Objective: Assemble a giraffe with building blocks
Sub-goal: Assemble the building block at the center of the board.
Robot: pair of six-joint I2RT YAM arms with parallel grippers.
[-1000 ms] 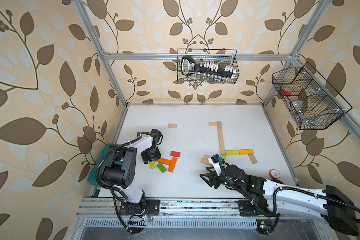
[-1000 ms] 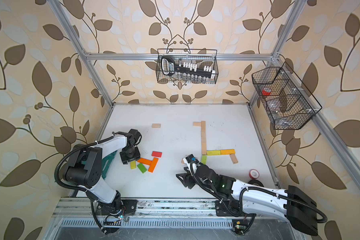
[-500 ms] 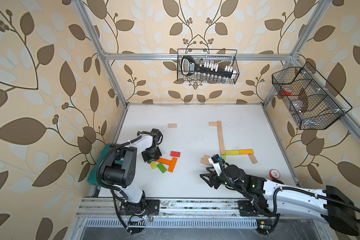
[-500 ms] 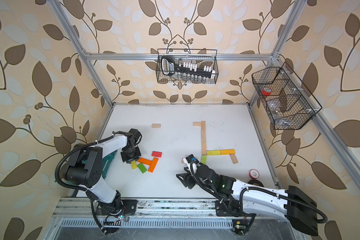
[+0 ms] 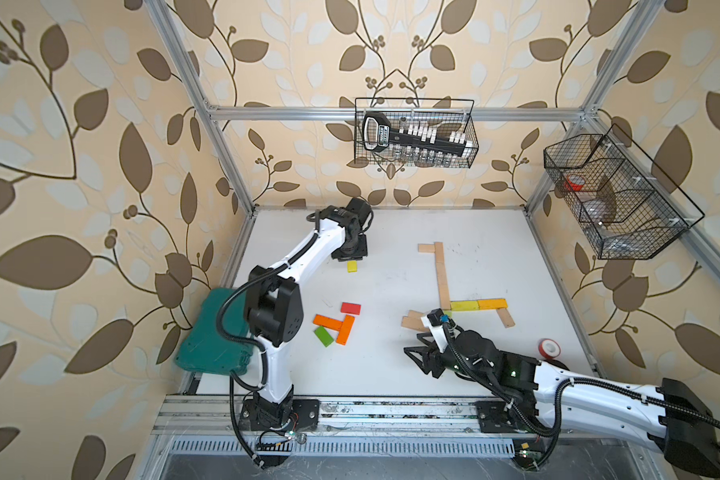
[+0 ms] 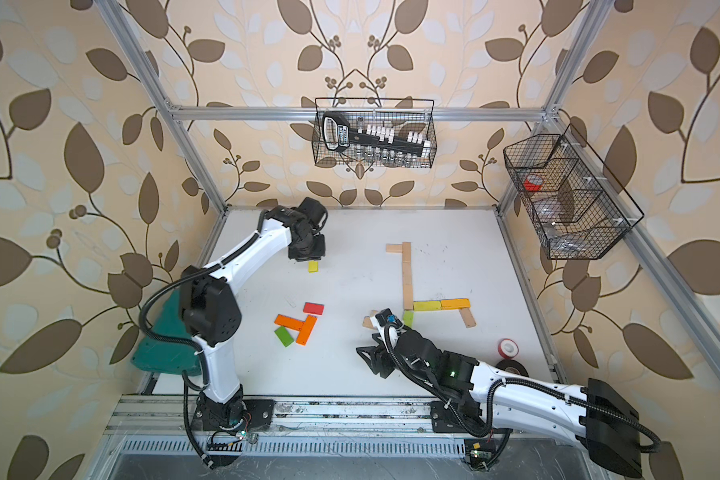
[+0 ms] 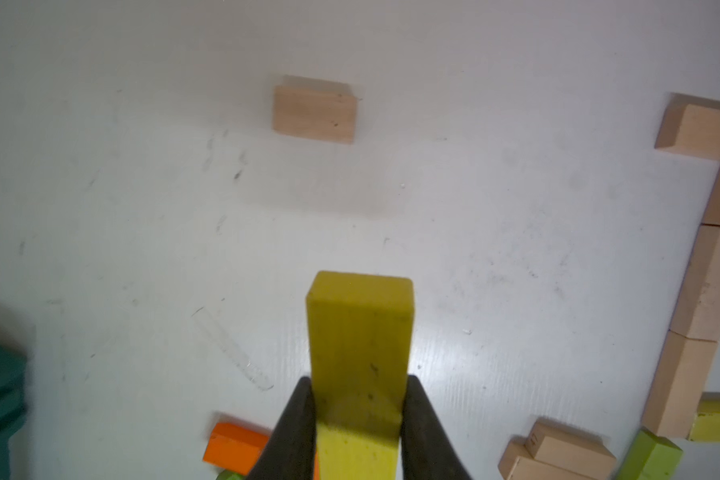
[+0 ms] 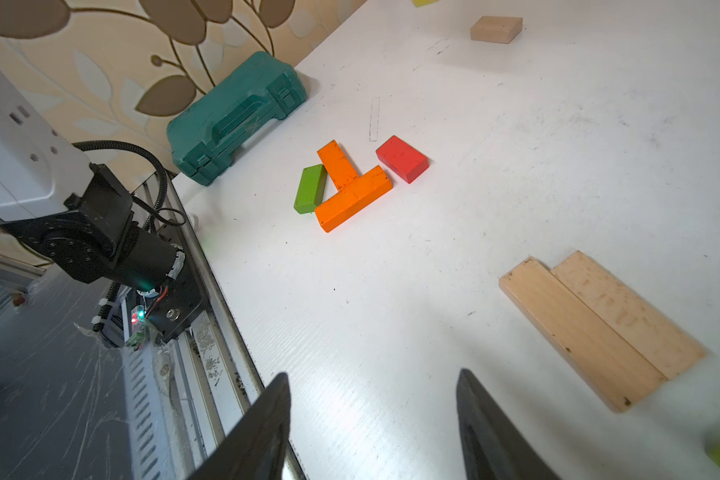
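I hold my left gripper point(image 7: 358, 395) clamped on the yellow block point(image 7: 360, 328), behind the red block point(image 5: 350, 308); right gripper point(image 8: 373, 415) jaws apart, empty.

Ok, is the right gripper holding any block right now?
No, the right gripper stands open with only bare table between its jaws; the two pale planks lie apart from it.

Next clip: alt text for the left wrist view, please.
The left end effector is shut on a yellow block over the white table. A short plain wooden block lies beyond it, and a row of plain wooden blocks lies further off.
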